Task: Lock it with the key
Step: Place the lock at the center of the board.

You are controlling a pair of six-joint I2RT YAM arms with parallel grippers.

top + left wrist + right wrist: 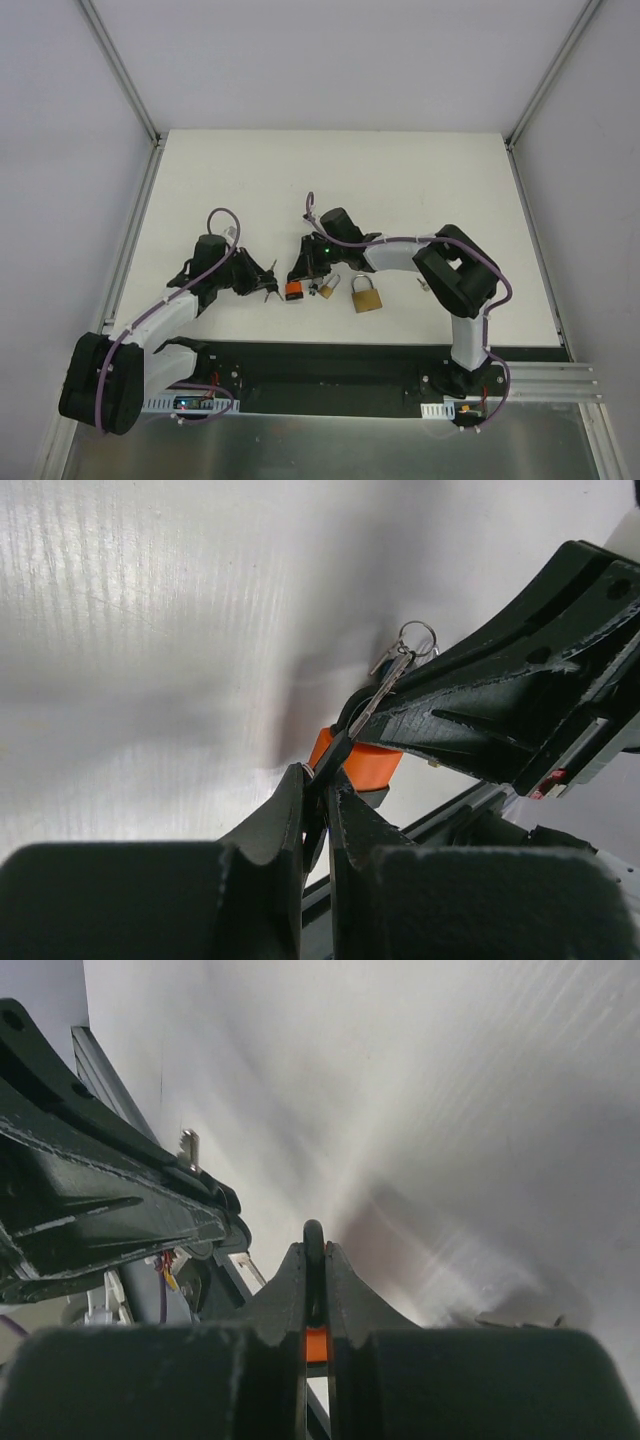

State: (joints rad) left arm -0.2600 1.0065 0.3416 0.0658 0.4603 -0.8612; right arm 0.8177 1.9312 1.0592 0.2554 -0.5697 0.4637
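Note:
An orange padlock (295,291) with a black shackle (313,1232) sits between my two grippers near the table's front. My right gripper (313,1245) is shut on the shackle, whose loop pokes out above the tips, and orange shows lower down in the gap. My left gripper (318,780) is shut on a thin black part that runs up along the orange padlock (365,763); I cannot tell whether it is shackle or key. A ring of silver keys (398,670) lies just past the padlock, seen beside it as the keys (325,289) from above.
A brass padlock (366,296) lies on the white table right of the keys. The right arm's black finger body (470,710) fills the right of the left wrist view. A dark rail (330,365) runs along the near edge, and grey walls enclose the table.

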